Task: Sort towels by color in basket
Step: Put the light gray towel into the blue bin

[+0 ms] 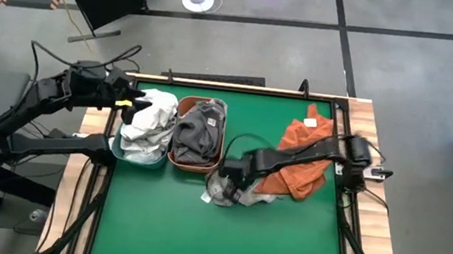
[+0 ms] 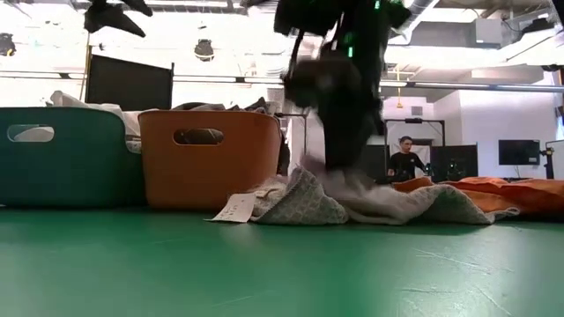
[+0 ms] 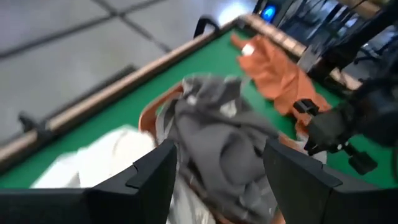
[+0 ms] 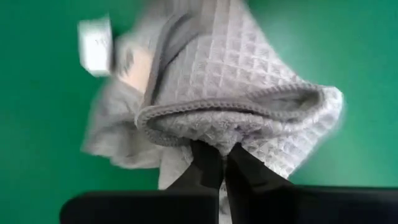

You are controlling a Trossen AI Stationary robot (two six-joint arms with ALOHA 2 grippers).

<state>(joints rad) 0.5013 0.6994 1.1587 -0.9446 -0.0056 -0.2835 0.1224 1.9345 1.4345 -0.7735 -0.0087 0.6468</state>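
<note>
Two baskets already sorted: whites in teal basket [image 1: 139, 158], dark greys in orange basket [image 1: 173, 157]. Right gripper [image 4: 224, 163] pinching grey waffle towel [image 4: 242, 81] on mat, likely for lifting. Left gripper [image 3: 214, 168] spread, idle over baskets.

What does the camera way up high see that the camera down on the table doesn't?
The high view shows more of the white towels inside the teal basket, and the left gripper above it. Only the low view shows a person in the room behind and the basket handle holes. Both show the orange basket of dark grey towels, the rust orange towel, and the right gripper down on the grey waffle towel.
</note>
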